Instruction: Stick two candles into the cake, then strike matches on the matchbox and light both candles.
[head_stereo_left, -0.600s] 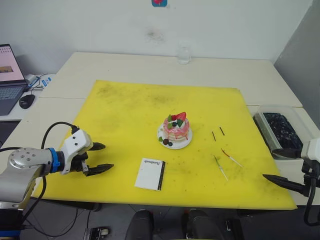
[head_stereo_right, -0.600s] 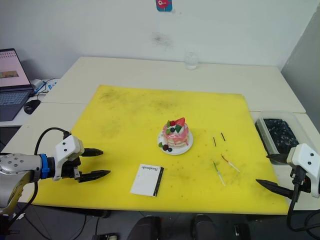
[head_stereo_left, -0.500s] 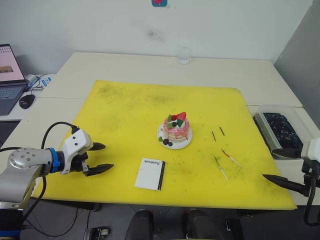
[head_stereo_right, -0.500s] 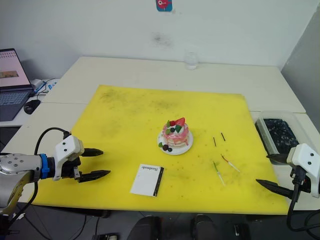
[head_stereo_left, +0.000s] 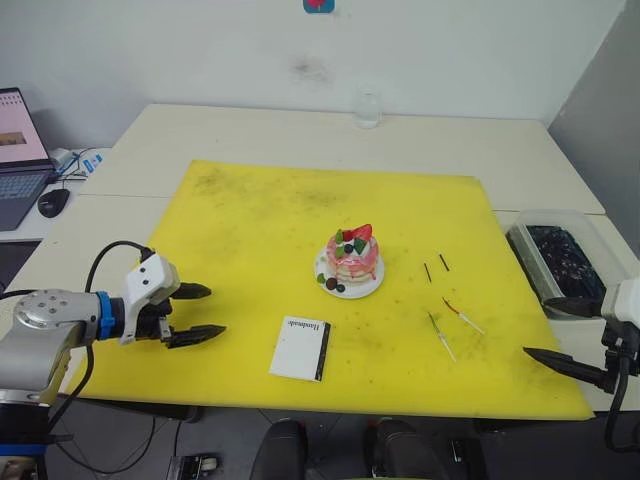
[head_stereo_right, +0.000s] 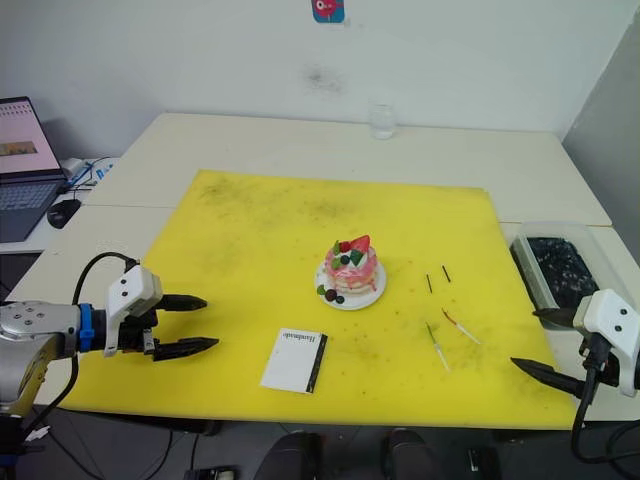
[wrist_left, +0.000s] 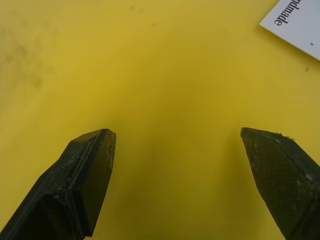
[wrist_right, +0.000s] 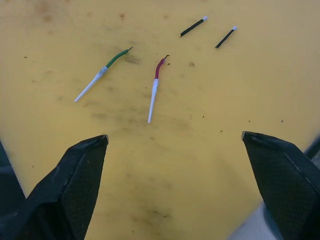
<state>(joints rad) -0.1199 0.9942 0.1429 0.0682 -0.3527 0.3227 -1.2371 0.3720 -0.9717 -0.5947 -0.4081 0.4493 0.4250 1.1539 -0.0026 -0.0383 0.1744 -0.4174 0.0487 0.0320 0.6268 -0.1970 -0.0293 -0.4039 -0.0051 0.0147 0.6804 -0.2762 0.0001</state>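
Hovering over the near left part of a yellow mat (head_stereo_left: 260, 215), the left gripper (head_stereo_left: 200, 312) has its two black fingers spread wide with nothing between them, their tips pointing toward the middle of the mat. Just ahead of those tips, a little to their right, lies the matchbox (head_stereo_left: 301, 348), flat and white with a dark strip along its right edge; one lettered corner of it shows in the left wrist view (wrist_left: 299, 24). Farther ahead of the left gripper and beyond the matchbox, near the centre of the mat, stands the cake (head_stereo_left: 353, 256), pink with white cream, a red strawberry and dark berries, on its small white plate (head_stereo_left: 348, 289); no stick stands in it. The right gripper (head_stereo_right: 545, 345) hangs at the near right edge of the mat, its fingers likewise spread wide and empty. Ahead of it, between the gripper and the cake, lie the candles, two thin pale sticks side by side and apart, one with a green end (wrist_right: 102, 73) and one with a reddish end (wrist_right: 155, 86). Beyond them, farther from the right gripper and nearer the cake, lie the matches, two short dark sticks (wrist_right: 192, 27) (wrist_right: 225, 37), near each other but not touching, flat on the mat. Just outside the right gripper, off the mat, sits a clear tray (head_stereo_left: 522, 243) of dark material.
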